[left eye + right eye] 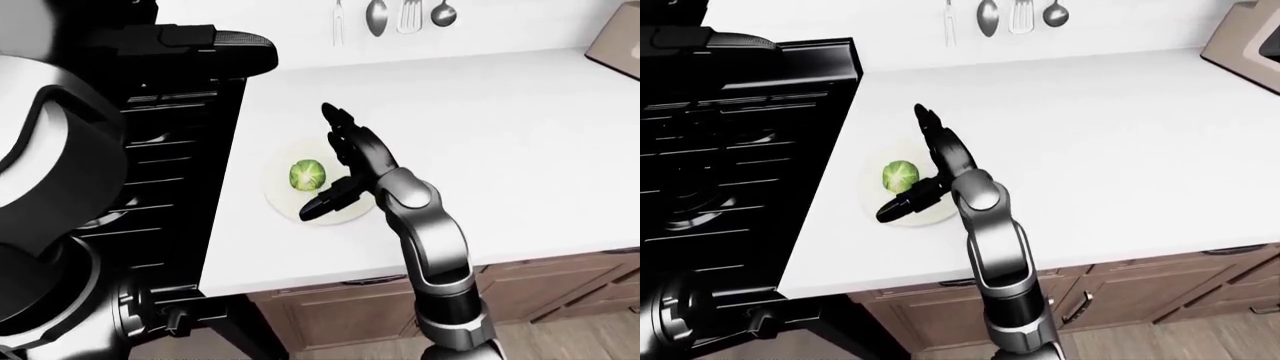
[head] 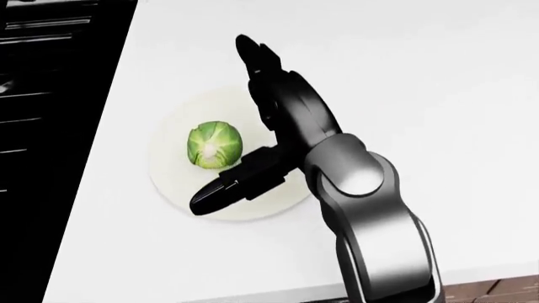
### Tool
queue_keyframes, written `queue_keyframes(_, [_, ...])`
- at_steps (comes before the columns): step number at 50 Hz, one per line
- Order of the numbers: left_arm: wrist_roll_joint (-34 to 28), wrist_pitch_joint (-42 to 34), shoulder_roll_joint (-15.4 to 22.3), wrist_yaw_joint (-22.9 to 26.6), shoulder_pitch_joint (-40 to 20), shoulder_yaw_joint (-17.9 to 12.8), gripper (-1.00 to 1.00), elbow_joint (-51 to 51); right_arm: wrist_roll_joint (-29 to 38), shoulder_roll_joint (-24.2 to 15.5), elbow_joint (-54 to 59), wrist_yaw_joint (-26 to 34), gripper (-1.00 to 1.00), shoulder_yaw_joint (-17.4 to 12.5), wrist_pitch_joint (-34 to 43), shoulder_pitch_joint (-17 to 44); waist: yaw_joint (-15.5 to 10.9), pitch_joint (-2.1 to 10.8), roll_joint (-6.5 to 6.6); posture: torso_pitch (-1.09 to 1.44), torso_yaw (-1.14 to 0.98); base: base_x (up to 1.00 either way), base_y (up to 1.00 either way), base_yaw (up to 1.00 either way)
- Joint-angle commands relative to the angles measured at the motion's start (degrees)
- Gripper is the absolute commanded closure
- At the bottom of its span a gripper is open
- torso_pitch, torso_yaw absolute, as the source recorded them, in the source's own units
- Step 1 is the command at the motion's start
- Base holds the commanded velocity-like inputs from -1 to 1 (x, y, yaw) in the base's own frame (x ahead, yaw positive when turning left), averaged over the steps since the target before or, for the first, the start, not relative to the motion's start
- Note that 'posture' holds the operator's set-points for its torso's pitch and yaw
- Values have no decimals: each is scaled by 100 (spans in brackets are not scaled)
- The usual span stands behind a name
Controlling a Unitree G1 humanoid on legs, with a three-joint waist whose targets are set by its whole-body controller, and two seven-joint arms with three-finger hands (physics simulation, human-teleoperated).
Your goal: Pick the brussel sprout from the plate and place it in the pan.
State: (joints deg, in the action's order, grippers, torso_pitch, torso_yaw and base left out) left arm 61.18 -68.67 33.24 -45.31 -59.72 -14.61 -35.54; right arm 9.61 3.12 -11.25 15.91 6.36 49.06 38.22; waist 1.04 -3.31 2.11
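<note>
Reaching over the plate (image 2: 172, 183), the right hand (image 2: 253, 126) is standing spread wide beside the sprout (image 2: 214, 144), needing to close round it before lifting.

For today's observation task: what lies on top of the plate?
One sprout sits on the plate. The open right hand hangs over the plate's right side, with its thumb below the sprout in the head view, covering that part.
</note>
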Motion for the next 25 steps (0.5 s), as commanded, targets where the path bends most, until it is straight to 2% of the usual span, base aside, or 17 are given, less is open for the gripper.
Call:
queue_keyframes(1, [-33,128,65,-16,-158,-92,-100,-32,49,13,-202,6,-100,-21,-187,174,2,147,24,0,0,0,0,0])
queue_keyframes(9, [-16,130,58,-37,-160,-74,-100,-39,159,41,-166,39,-100,-32,-241,168,1,146,30,0,0,0,0,0])
queue_keyframes(19, [18,140,79,-57,-150,-74,-100,-52,245,68,-146,74,-90,-30,-282,162,-2,150,32,0,0,0,0,0])
queue_keyframes(21, [12,144,77,-54,-148,-67,-100,-51,251,70,-146,82,-82,-32,-286,162,-2,151,32,0,0,0,0,0])
queue_keyframes(24, [16,129,77,-54,-160,-79,-100,-51,263,79,-164,98,-47,-28,-275,159,-3,151,32,0,0,0,0,0])
queue_keyframes(25, [19,127,78,-59,-165,-81,-100,-47,262,79,-157,102,-49,-32,-284,157,-3,153,32,0,0,0,0,0])
